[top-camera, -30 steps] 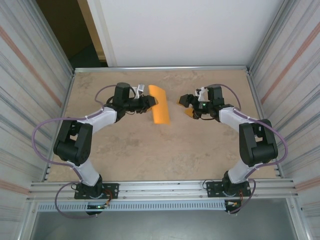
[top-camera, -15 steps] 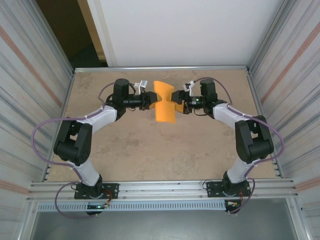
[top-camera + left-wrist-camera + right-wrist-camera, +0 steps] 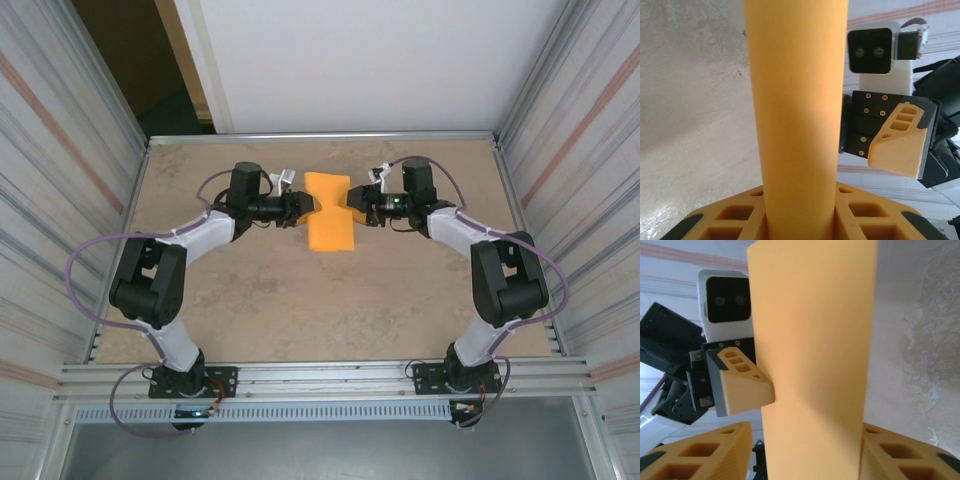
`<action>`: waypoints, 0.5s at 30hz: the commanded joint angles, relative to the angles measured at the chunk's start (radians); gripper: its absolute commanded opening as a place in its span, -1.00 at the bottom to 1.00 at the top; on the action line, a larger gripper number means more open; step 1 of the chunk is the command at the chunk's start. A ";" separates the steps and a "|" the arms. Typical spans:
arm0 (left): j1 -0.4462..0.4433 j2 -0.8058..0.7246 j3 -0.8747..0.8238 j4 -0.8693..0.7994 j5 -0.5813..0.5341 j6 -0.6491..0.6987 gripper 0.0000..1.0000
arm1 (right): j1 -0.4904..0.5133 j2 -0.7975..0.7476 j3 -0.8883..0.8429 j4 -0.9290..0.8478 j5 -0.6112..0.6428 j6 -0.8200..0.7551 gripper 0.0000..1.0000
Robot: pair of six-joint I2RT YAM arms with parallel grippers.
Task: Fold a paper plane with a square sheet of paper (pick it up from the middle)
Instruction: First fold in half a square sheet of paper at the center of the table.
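Mottled beige table [image 3: 300,300], metal rail [image 3: 330,375] along near edge

Nothing legible in my views.
I can read no text, label, brand, number or sign; the orange square sheet of paper [image 3: 330,228] is plain on every face I see.
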 commanded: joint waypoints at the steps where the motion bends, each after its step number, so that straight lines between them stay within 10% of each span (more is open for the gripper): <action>1: 0.008 0.006 0.031 -0.044 -0.023 0.043 -0.36 | -0.009 -0.043 -0.019 -0.015 0.001 0.004 -0.07; 15: 0.009 -0.006 0.025 -0.047 -0.037 0.031 -0.22 | -0.022 -0.079 0.016 -0.113 0.087 -0.058 -1.00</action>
